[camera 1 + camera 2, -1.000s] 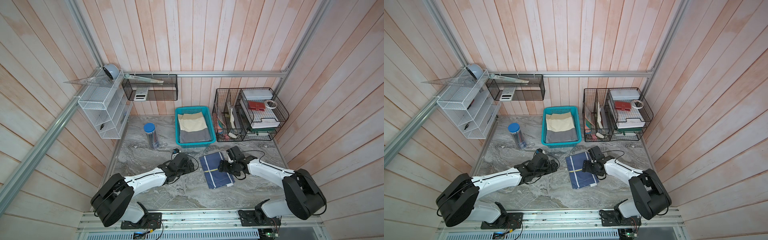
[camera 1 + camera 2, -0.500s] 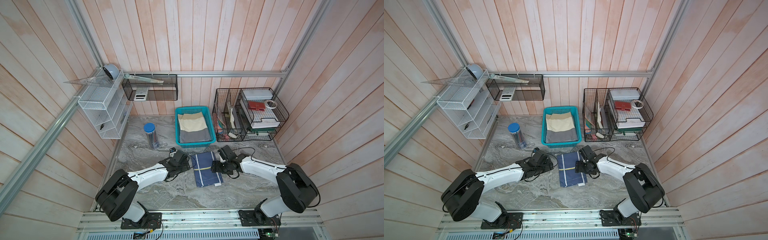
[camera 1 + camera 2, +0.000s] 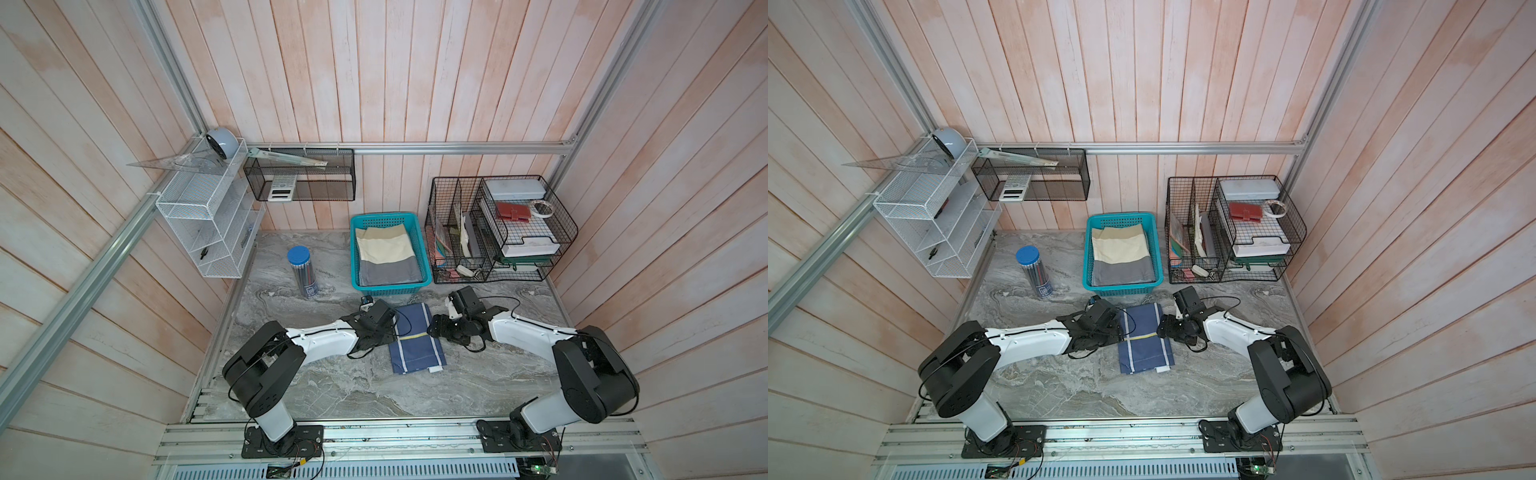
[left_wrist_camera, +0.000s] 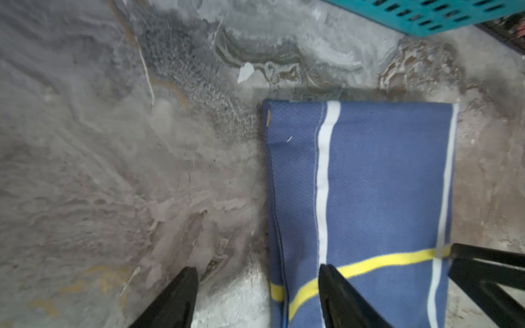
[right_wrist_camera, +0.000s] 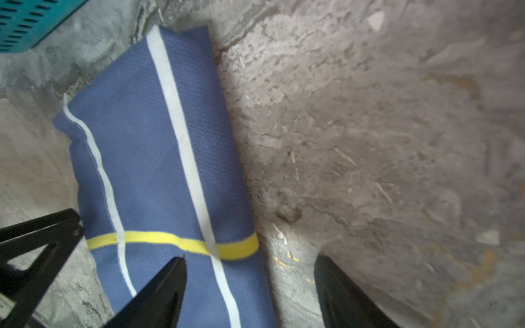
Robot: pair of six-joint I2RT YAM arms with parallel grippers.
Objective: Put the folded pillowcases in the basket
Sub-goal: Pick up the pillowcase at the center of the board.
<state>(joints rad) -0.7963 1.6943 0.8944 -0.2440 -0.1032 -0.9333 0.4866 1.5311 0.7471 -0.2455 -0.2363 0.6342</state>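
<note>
The folded pillowcase [image 3: 417, 340] [image 3: 1145, 338], blue with white stripes and one yellow band, lies flat on the marble table just in front of the teal basket [image 3: 390, 288] [image 3: 1122, 287]. My left gripper [image 4: 257, 272] [image 3: 392, 332] is open and straddles the cloth's left edge. One of its fingers [image 4: 326, 272] is over the fabric and the other over bare table. My right gripper [image 5: 250, 261] [image 3: 434, 330] is open astride the right edge of the pillowcase [image 5: 159, 159]. The basket's corner [image 4: 426, 17] [image 5: 25, 22] shows in both wrist views.
Folded cream and grey cloths [image 3: 386, 253] lie in the basket. A blue-capped tube of pencils [image 3: 302, 272] stands left of it and a black wire organizer [image 3: 498, 232] right of it. On the walls hang a white mesh shelf [image 3: 208, 224] and a black rack [image 3: 299, 178].
The pillowcase has slid a little to the left along with the right gripper. The left gripper has moved in onto its left edge. Both pairs of jaws have narrowed somewhat.
</note>
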